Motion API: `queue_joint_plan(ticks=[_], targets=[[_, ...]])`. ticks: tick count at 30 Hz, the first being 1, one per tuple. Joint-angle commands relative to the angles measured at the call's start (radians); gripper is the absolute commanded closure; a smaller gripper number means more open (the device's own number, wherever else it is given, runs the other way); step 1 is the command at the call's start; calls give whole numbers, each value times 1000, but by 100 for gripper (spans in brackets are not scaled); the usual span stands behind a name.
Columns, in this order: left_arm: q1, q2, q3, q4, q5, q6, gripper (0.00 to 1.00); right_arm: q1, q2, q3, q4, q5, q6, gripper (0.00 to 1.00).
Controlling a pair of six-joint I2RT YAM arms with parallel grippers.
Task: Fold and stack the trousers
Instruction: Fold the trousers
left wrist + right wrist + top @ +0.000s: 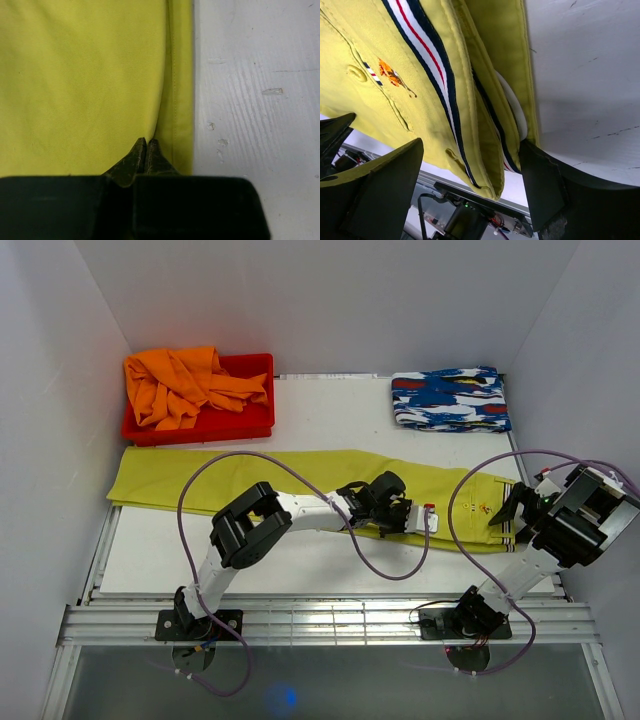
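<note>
Yellow-green trousers (pixel 150 485) flat on bench (pixel 300 560). Left fingers (pixel 145 152) pressed together, pinching fold at tips. Right fingers (pixel 395 185) spread wide, striped waistband (pixel 435 75) between them, ungripped.

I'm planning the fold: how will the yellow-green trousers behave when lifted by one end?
Probably floppy: the trousers lie flat and the cloth creases where the left gripper pinches it. The layered striped waistband looks thicker, so likely stiffer. The long legs would probably drape and drag.

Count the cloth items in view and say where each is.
3. The trousers lie stretched across the middle; the orange garment is heaped in the red bin, far left; the patterned cloth sits folded, far right. The bin may hide more.
</note>
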Motion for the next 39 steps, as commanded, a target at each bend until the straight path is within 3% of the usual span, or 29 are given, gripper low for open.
queue_joint_plan(ticks=[1, 11, 30, 39], targets=[[-9, -1, 28, -11, -12, 3, 100, -30, 14, 8, -22, -35, 39, 17], [-9, -21, 117, -66, 57, -76, 100, -39, -14, 95, -130, -142, 5, 17], [6, -16, 120, -108, 54, -101, 100, -64, -16, 203, -166, -28, -45, 17], [16, -6, 165, -115, 61, -122, 100, -62, 67, 137, -186, -42, -61, 19]])
